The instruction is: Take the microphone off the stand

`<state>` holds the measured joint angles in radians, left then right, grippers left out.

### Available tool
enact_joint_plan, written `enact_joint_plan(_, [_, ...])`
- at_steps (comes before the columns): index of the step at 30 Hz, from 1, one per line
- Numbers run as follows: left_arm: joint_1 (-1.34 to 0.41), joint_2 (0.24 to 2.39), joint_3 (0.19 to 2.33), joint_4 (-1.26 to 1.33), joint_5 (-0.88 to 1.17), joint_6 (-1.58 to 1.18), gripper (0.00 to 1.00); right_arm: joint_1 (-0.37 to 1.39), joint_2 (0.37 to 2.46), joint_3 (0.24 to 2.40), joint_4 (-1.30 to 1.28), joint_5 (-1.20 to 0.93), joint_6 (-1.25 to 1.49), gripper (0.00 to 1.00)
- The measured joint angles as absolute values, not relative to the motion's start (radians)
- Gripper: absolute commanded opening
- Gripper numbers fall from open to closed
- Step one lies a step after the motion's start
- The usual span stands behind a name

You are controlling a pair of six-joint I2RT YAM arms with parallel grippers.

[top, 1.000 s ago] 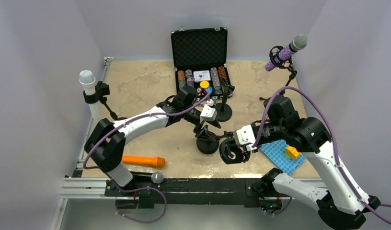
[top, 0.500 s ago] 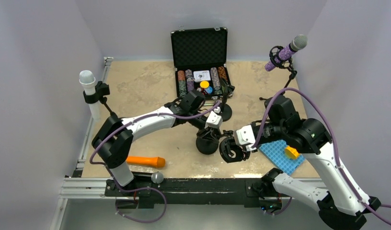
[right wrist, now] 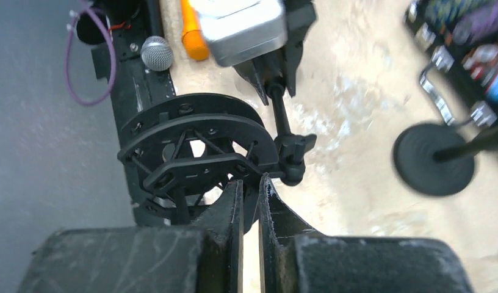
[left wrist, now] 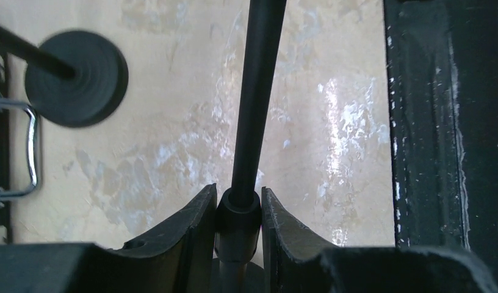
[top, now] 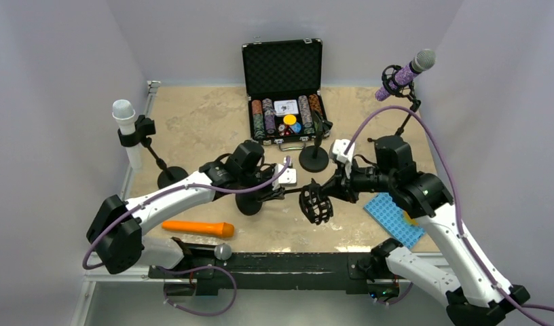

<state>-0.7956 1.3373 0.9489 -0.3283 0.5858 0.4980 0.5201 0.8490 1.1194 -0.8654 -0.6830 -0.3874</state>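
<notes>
No legible text, labels or numbers anywhere.

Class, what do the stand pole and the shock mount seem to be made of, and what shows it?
The stand pole: probably painted metal; smooth, satin black, thin, straight. The shock mount: likely moulded plastic; matte black rings with screws.

Even, diffuse overhead light, soft shadows. Glare streaks the tabletop [left wrist: 350, 104] in the left wrist view; stand pole [left wrist: 257, 91] and shock mount [right wrist: 204, 166] are sharp, the far round base [left wrist: 75, 79] motion-blurred in both wrist views.
</notes>
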Motion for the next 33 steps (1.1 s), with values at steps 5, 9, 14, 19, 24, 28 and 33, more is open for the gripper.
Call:
enact_joint_plan(5, [-0.808, 1.365, 0.901, -0.270, 0.483, 0.434, 0.00, 0.467, 0.917, 1.066, -0.821, -0.635, -0.128, 0.00])
enact_joint_plan(9, [-0.800, 1.389, 0.902, -0.252, 0.446, 0.427, 0.50, 0.419, 0.978, 1.066, -0.796, -0.592, -0.040, 0.00])
enact_joint_plan(14, [-0.792, 1.390, 0.942, -0.328, 0.568, 0.462, 0.72, 0.427, 1.003, 1.075, -0.823, -0.661, -0.162, 0.00])
enact_joint_plan(19, [-0.756, 1.371, 1.048, -0.491, 0.734, 0.501, 0.73, 0.445, 0.923, 1.053, -0.823, -0.730, -0.379, 0.00])
enact_joint_plan(24, [-0.693, 1.392, 1.184, -0.684, 0.841, 0.612, 0.71, 0.479, 0.828, 0.990, -0.826, -0.739, -0.563, 0.18])
enact_joint_plan(28, [-0.667, 1.430, 1.210, -0.784, 0.856, 0.698, 0.69, 0.479, 0.823, 0.949, -0.830, -0.734, -0.633, 0.56])
enact_joint_plan(33, [-0.664, 1.472, 1.209, -0.839, 0.856, 0.726, 0.68, 0.479, 0.835, 0.866, -0.857, -0.678, -0.700, 0.67])
